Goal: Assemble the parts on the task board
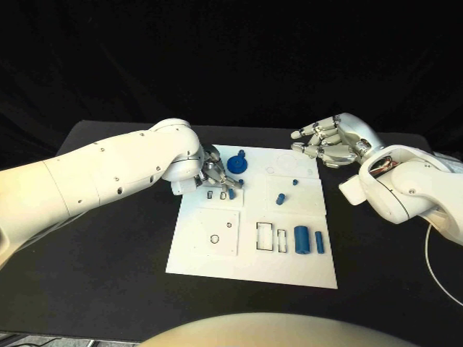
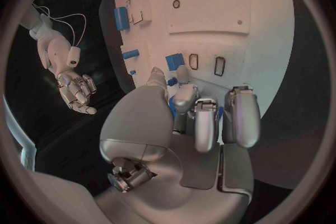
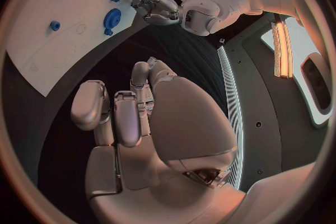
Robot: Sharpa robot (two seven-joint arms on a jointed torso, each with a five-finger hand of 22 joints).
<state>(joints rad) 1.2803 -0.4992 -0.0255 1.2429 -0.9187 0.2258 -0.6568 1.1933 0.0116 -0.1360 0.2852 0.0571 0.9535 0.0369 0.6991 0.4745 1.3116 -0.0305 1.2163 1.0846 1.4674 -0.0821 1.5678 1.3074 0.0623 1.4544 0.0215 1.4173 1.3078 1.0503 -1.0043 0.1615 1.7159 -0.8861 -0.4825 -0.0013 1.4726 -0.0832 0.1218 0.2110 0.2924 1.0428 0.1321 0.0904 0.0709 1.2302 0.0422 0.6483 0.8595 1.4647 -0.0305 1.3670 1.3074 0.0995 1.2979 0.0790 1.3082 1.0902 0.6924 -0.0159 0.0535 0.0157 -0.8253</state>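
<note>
A: Flat white rectangular task board lying mid-counter, on the black counter. Small blue plastic parts scattered across it: a round blue disc-shaped part near the far edge, a small blue peg near the middle, a tiny blue stub just beyond that.

B: And toward the near right corner?

A: Two blue cylinders lying side by side, a thick blue cylinder and a thinner blue rod, just beside empty rectangular outlines. Oval and round slots cut into the near left panel.

B: Left hand?

A: Silver left hand down over the far left part of the board, beside the round disc. Fingers curled together, with a small blue block part showing between thumb and fingers in the left wrist view. Looks pinched there, though mostly hidden, so hard to be certain. Another blue block sitting on the board just past the fingertips, next to two small oval slots.

B: Right hand?

A: Silver right hand hovering off the board's far right corner, above the counter, apart from every part. Fingers loosely bent and spread, nothing between them; right wrist view shows the same, palm bare.
</note>
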